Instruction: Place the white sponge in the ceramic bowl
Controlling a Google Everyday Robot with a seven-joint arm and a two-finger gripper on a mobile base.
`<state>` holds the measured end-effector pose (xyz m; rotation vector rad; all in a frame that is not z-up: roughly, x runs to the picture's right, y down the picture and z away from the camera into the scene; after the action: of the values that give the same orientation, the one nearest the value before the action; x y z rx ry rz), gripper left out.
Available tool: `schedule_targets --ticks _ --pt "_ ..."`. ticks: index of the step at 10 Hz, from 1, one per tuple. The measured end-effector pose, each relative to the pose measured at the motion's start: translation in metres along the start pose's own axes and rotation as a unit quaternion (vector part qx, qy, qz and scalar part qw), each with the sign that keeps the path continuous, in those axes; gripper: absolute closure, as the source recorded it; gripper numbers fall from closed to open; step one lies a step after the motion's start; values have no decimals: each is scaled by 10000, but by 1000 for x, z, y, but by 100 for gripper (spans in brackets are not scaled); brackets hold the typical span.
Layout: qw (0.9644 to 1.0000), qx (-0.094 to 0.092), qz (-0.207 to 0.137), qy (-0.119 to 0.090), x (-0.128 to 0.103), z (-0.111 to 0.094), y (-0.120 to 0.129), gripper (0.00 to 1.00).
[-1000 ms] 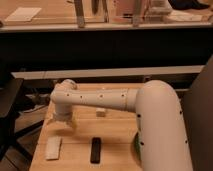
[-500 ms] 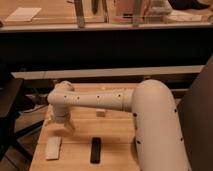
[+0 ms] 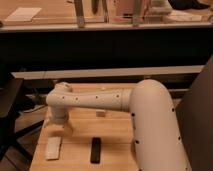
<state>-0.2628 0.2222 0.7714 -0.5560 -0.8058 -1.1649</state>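
The white sponge (image 3: 53, 148) lies flat at the front left of the wooden table (image 3: 115, 145). My gripper (image 3: 63, 123) hangs below the arm's wrist over the left part of the table, a little behind and to the right of the sponge and above it. My white arm (image 3: 150, 125) reaches in from the right and covers the table's right side. The ceramic bowl is hidden, not visible in this view.
A black bar-shaped object (image 3: 95, 150) lies on the table to the right of the sponge. A small white object (image 3: 101, 113) sits further back, just below the arm. A dark chair (image 3: 10, 107) stands to the left of the table. A counter (image 3: 105, 25) runs along the back.
The wrist and gripper have shifted slightly to the left over the table. The sponge and the black bar have not moved.
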Motion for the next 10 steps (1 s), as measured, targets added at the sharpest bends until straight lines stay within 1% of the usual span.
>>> schedule_targets --ticks 1,3,4,5,6,7,10 --pt "10000 7 58 -19 -2 2 -2 20" --pt "9994 12 -345 -43 -4 6 -4 20" --pt "9990 16 -435 -54 -5 7 -4 20" --pt "9994 22 -347 -71 -6 7 -4 20" --pt "9998 22 -161 -89 -7 7 -2 20" --pt "9999 27 -84 -106 -8 8 -1 20" --pt "9995 37 -279 -153 -13 14 -7 20"
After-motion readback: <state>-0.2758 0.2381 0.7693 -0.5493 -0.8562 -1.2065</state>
